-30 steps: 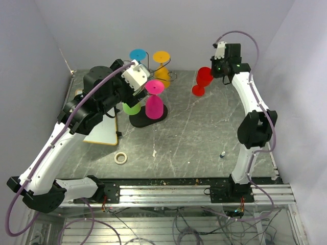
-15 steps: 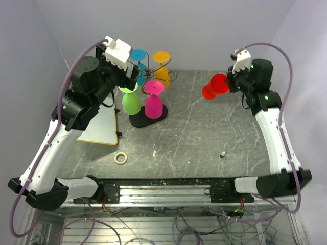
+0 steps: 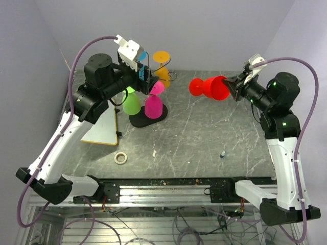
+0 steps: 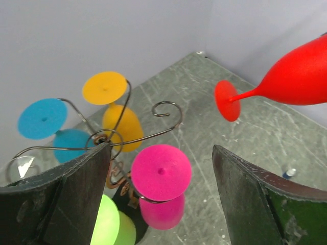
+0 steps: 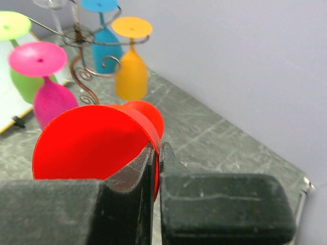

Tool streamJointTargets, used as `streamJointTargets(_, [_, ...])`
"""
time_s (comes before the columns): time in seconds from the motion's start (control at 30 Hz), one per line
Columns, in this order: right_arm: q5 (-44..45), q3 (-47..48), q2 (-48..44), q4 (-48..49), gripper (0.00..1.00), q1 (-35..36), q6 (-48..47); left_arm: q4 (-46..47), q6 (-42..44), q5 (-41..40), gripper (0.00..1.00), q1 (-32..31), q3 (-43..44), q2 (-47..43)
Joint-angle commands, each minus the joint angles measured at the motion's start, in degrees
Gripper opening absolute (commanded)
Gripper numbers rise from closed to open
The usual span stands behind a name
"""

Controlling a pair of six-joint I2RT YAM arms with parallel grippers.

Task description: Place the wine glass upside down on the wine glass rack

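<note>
The red wine glass [image 3: 212, 88] hangs level in the air right of the rack, its foot pointing left. My right gripper [image 3: 234, 87] is shut on its bowl rim; in the right wrist view the fingers [image 5: 157, 153] pinch the red rim [image 5: 87, 145]. The wine glass rack [image 3: 139, 121], dark wire on a black oval base, holds pink [image 3: 154, 106], green [image 3: 131, 104], blue and orange glasses upside down. My left gripper [image 3: 145, 79] is open and empty just above the rack. Its view shows the pink glass [image 4: 161, 171] between the fingers, a free scroll arm [image 4: 168, 109] and the red glass [image 4: 296, 76].
A white board [image 3: 104, 127] lies left of the rack. A tape roll [image 3: 120, 157] and a small bottle [image 3: 223, 153] lie on the grey table nearer the front. Walls close in the back and both sides. A clear glass [image 4: 20, 166] hangs on the rack's far side.
My right arm lifted the red glass off the table and tipped it level, foot toward the rack. My left arm rose and swung right over the rack.
</note>
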Motion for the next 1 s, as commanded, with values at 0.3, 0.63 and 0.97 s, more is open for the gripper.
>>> streamJointTargets(0.3, [-13.3,10.9,4.7,9.1,0.00,0.1,13.8,6.7,-20.6,13.4,0.81,-1.8,2.8,6.1])
streamJointTargets(0.63, [-19.7,11.5,5.7,12.0,0.00,0.1,19.1,10.0,-26.5,15.4,0.82,-2.2,2.4,10.0])
streamJointTargets(0.97, [-20.9,10.0,5.5,13.2,0.00,0.1,20.2,11.6,-28.8,18.4,0.47,-2.2,-0.8,9.6])
